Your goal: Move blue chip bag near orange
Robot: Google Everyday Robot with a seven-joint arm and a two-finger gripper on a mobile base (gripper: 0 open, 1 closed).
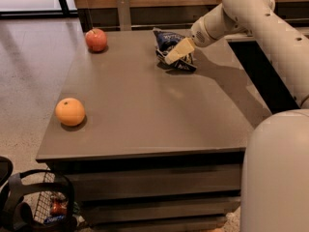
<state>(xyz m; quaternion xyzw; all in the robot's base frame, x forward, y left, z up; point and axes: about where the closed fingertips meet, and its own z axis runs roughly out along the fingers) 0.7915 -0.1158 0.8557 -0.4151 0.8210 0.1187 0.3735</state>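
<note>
The blue chip bag (170,46) lies crumpled at the far right of the grey table (145,110). The orange (70,111) sits near the table's front left edge, far from the bag. My gripper (173,56) reaches in from the right on the white arm (251,13), and its pale fingers (179,49) rest over the bag's middle, covering part of it.
A reddish apple (96,39) sits at the table's far left corner. A black wire basket (43,207) with items stands on the floor at the front left. The robot's white body (277,173) fills the lower right. A wooden wall runs behind the table.
</note>
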